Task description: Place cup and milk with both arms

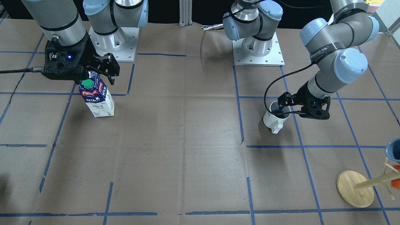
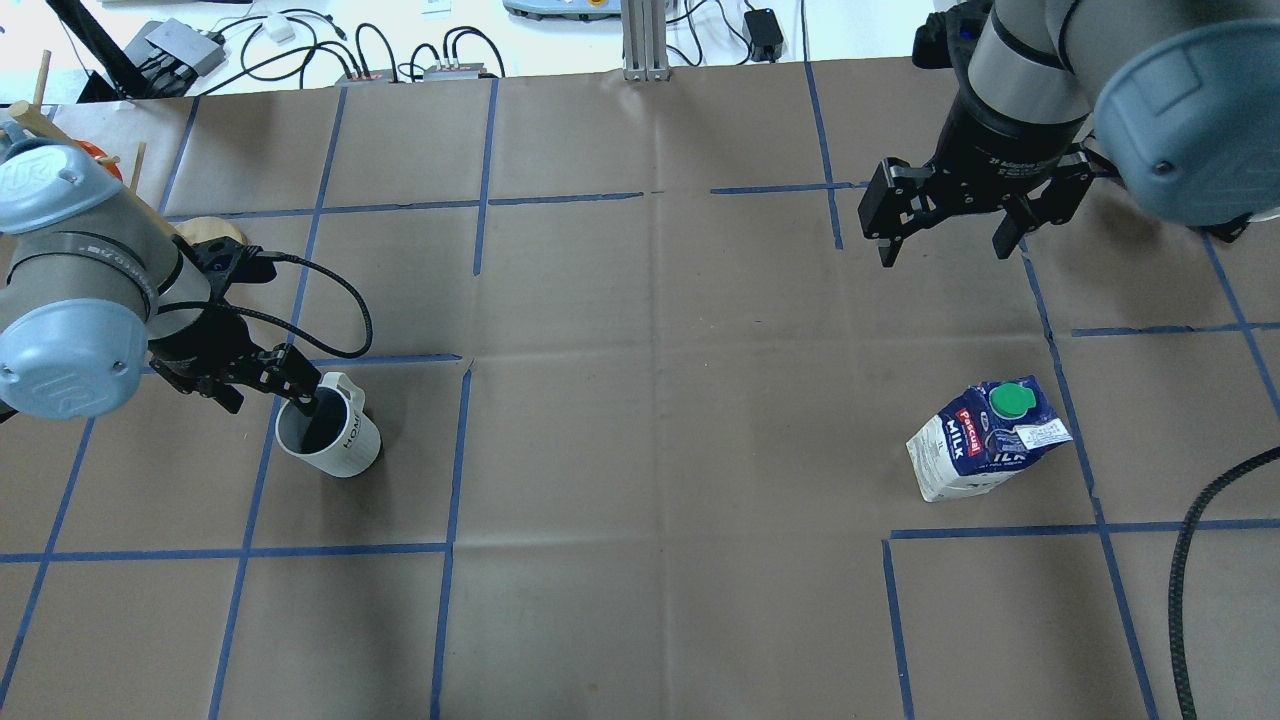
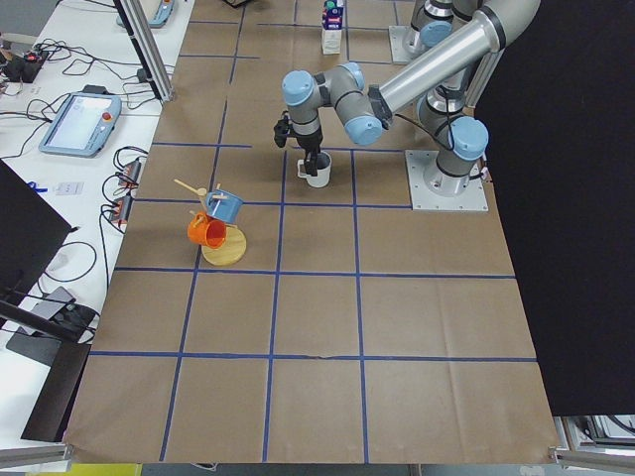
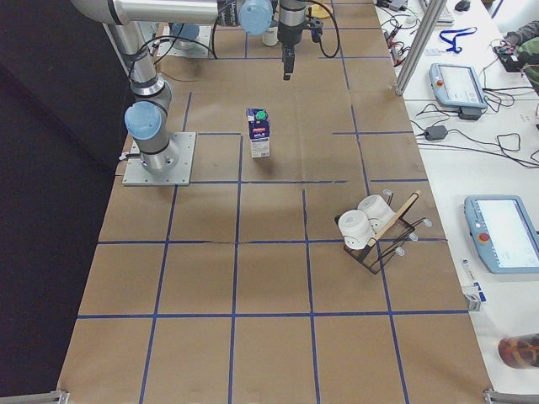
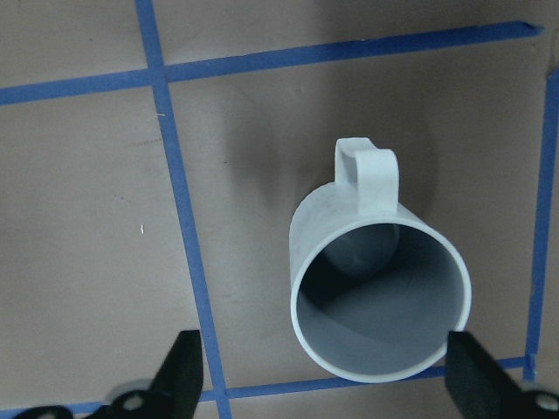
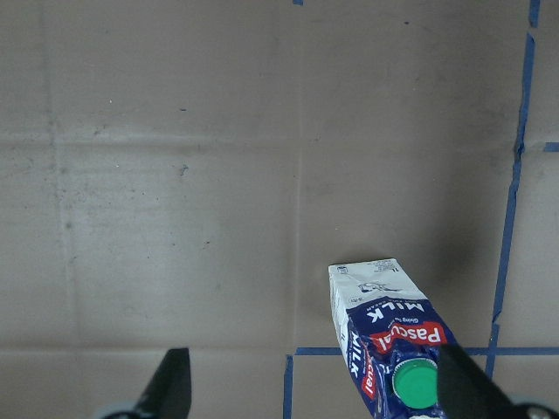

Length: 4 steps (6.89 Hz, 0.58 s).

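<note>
Nothing gripped on your paper-covered table (image 2: 640,420).
Overhead, left gripper (image 5: 322,349) spreads wide over the white ceramic mug (image 2: 335,440) at 8 o'clock; right gripper (image 2: 942,250) gapes high above the blue-and-white gable-top milk carton (image 2: 985,445) at 4 o'clock.

brown paper-covered table (image 2: 640,450), blue tape grid (image 2: 455,450)

In the front view I lose the top rear edge of the milk (image 1: 97,101) behind the right gripper (image 2: 944,250), and the mug rack (image 1: 359,187) runs off the right side. On my left wrist feed, the left gripper (image 5: 325,374) shows only fingertips (image 5: 181,374); the rest is cut off below.
</note>
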Motion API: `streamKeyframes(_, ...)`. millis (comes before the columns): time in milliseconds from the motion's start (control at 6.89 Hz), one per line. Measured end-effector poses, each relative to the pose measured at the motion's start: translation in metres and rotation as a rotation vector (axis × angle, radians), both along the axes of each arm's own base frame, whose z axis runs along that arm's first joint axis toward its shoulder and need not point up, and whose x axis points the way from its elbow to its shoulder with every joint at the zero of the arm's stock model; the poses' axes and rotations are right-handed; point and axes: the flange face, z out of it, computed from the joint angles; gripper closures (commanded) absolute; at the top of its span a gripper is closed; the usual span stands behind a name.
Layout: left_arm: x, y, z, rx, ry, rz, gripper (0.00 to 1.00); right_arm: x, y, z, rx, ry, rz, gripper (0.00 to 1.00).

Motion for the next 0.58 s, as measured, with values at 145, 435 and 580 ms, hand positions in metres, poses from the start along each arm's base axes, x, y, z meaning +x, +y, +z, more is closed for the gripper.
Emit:
streamKeyframes(145,0.002,-0.005,-0.011,0.002,0.003,0.002,0.07,0.0,0.0,0.0,0.0,0.0,0.0,0.0)
streamKeyframes(435,0.004,-0.01,-0.028,0.014,0.008,0.004,0.19,0.0,0.0,0.0,0.0,0.001,0.001,0.0)
streamKeyframes(580,0.004,-0.008,-0.035,0.014,0.008,0.004,0.46,0.0,0.0,0.0,0.0,0.001,0.001,0.0)
